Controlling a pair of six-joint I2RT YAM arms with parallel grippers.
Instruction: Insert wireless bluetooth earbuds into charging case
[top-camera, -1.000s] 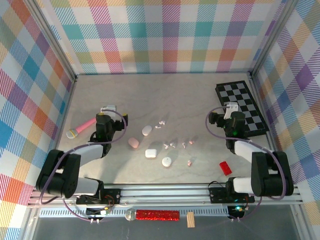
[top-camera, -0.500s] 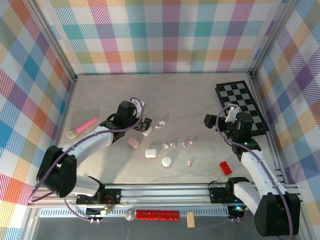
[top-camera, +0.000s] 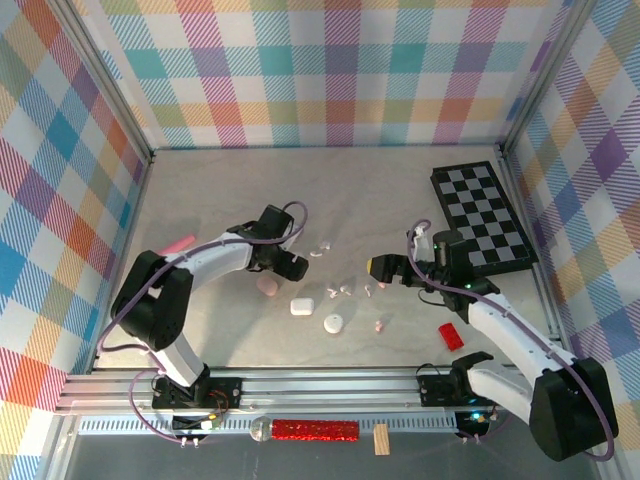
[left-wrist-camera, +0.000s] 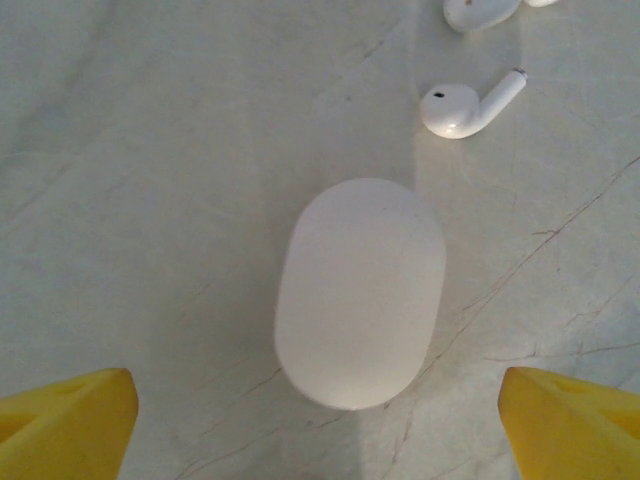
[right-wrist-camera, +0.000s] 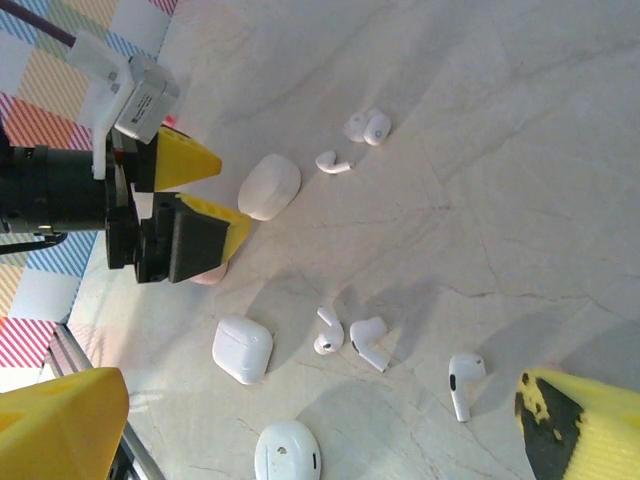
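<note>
White earbud (left-wrist-camera: 470, 103) just beyond left hand (left-wrist-camera: 318, 437)

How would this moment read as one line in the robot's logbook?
left hand: open, lined up on white oval case, not touching | right hand: open, over loose earbuds

Closed white oval charging case (left-wrist-camera: 360, 292) lying flat, loose white earbud (left-wrist-camera: 465, 103) on its side near it

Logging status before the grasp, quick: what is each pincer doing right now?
Left pincer: open over the white case, holding nothing.
Right pincer: open, empty.
</note>
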